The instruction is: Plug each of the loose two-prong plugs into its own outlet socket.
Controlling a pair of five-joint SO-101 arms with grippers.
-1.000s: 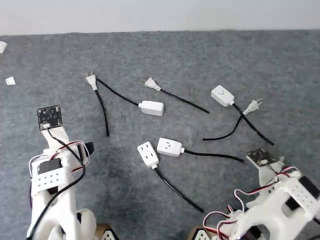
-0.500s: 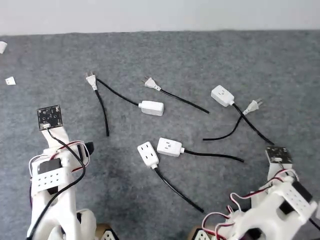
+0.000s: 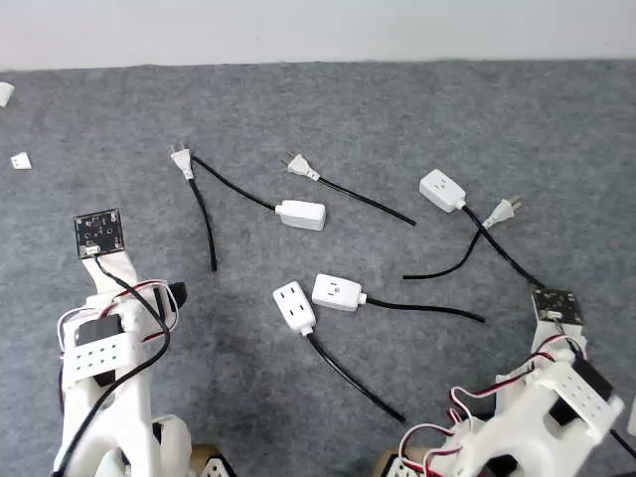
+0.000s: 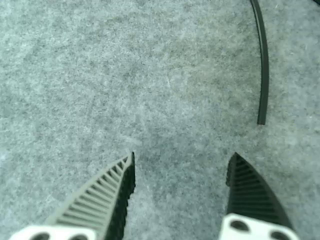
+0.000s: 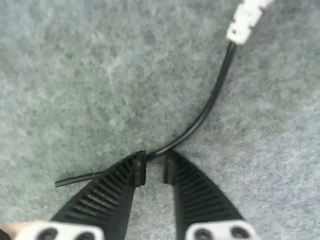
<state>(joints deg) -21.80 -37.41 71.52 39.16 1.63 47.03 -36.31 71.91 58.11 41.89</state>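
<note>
Plug (image 3: 504,211) at 1 o'clock from right tool (image 5: 152,167); cord (image 5: 210,107) running 1-to-7 down to tips, set narrow, cord just beyond them. Right arm nearer. Left tool (image 4: 182,162) wide, well apart at 9 o'clock.

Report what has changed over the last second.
The right arm swung toward the right side. This brought the right hand over the black cord of the rightmost plug. Nothing was taken hold of or let go. The left hand and everything else stayed put.
</note>
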